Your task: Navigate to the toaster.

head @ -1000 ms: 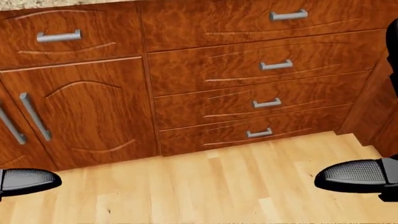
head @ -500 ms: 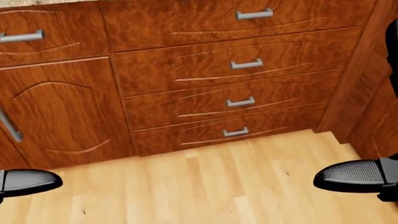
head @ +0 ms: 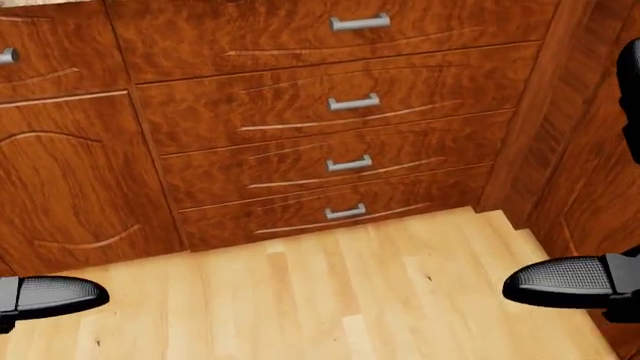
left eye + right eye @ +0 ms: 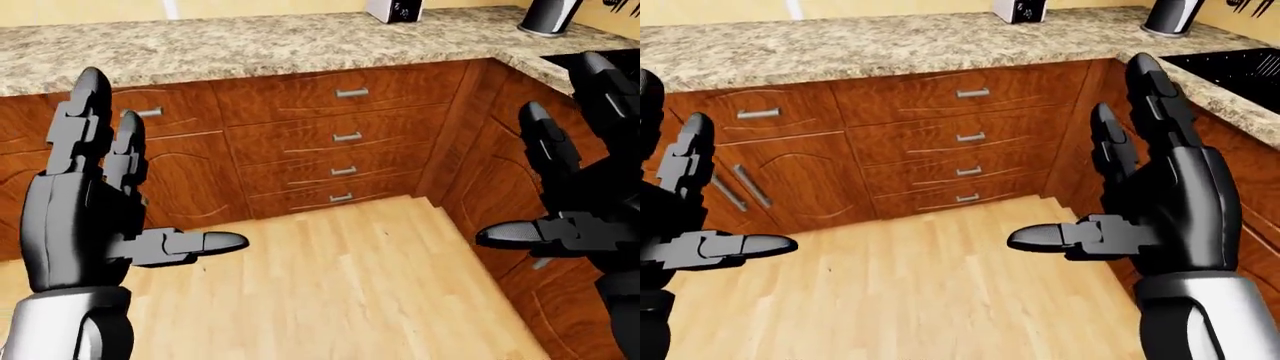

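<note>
A small white and black appliance [image 4: 393,9] stands on the granite counter at the top of the left-eye view, cut off by the frame edge; it may be the toaster, but I cannot tell for sure. My left hand [image 4: 165,161] is raised at the left, fingers spread, open and empty. My right hand [image 4: 1080,150] is raised at the right, fingers spread, open and empty. Both hands are well short of the counter. In the head view only the thumb tips show, left [image 3: 55,294] and right [image 3: 560,281], and part of a right-hand finger at the right edge.
A granite counter [image 4: 250,45] runs over wooden cabinets with a stack of drawers [image 3: 340,105]. A second counter run meets it at the right corner, with a black inset [image 4: 1240,67]. A dark and silver vessel [image 4: 548,15] stands near the corner. Wooden floor [image 3: 320,300] lies below.
The whole head view has shifted: the cabinets and drawer handles slide left, so the camera has moved right. The corner cabinet now shows at the right. The hands keep their pose.
</note>
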{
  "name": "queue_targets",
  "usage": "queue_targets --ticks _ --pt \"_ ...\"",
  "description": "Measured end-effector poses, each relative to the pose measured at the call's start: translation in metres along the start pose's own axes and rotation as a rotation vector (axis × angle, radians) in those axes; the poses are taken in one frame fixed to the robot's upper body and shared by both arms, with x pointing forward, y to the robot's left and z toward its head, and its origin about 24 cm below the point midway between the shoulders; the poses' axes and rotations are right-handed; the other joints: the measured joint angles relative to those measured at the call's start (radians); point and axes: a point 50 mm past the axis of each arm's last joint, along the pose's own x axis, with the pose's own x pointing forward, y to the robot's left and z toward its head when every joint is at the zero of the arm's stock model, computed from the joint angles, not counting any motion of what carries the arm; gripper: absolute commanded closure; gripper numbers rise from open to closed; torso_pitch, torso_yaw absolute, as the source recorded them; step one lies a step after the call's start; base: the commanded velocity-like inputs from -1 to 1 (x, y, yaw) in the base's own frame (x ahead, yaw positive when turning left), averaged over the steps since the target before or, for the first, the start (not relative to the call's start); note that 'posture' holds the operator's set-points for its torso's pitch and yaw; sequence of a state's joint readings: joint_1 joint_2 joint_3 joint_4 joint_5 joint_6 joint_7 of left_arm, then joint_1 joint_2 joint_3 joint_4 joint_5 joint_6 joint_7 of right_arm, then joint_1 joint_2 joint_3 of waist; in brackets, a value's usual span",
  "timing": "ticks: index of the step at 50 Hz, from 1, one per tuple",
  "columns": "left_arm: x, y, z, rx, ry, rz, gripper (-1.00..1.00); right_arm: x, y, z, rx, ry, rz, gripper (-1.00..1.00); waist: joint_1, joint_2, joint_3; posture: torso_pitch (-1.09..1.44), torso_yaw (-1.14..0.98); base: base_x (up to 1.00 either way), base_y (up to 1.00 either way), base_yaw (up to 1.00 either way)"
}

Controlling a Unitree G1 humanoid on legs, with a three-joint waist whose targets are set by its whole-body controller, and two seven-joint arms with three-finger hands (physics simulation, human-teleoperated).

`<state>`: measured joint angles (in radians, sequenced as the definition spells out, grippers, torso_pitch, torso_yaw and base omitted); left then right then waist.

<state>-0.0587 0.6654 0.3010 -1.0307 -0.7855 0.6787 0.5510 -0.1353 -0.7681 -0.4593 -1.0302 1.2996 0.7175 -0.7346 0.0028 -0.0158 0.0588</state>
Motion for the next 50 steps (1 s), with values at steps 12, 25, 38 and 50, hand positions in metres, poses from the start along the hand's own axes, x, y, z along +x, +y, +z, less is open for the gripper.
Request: queue_targets --ticks 12,25,38,50 --pt "0.0026 0.0034 -0.001 0.015 0.007 0.032 -1.0 -0.0012 0.0053 -0.0009 0.001 0.013 0.041 -1.0 0.017 0.056 -0.013 0.0 0.0 0.0 -0.27 0.0" --pt "0.0002 -0.0004 -0.0005 0.005 0.002 -0.002 -1.0 0.0001 0.0004 0.0004 -0.005 0.003 0.002 -1.0 0.004 -0.007 0.002 0.0 0.0 0.0 -0.27 0.0" --pt "0.0017 0.0043 -0.0016 0.009 0.009 0.035 -1.0 -0.0016 0.0052 -0.0016 0.004 0.015 0.04 -1.0 0.018 0.057 -0.014 0.0 0.0 0.0 -0.27 0.0" --pt "0.0017 -0.0038 -0.0007 -0.005 0.007 -0.014 -1.0 0.0016 0.0018 -0.0001 -0.001 0.008 0.004 -1.0 0.001 -0.012 0.001 0.0 0.0 0.0 -0.27 0.0"
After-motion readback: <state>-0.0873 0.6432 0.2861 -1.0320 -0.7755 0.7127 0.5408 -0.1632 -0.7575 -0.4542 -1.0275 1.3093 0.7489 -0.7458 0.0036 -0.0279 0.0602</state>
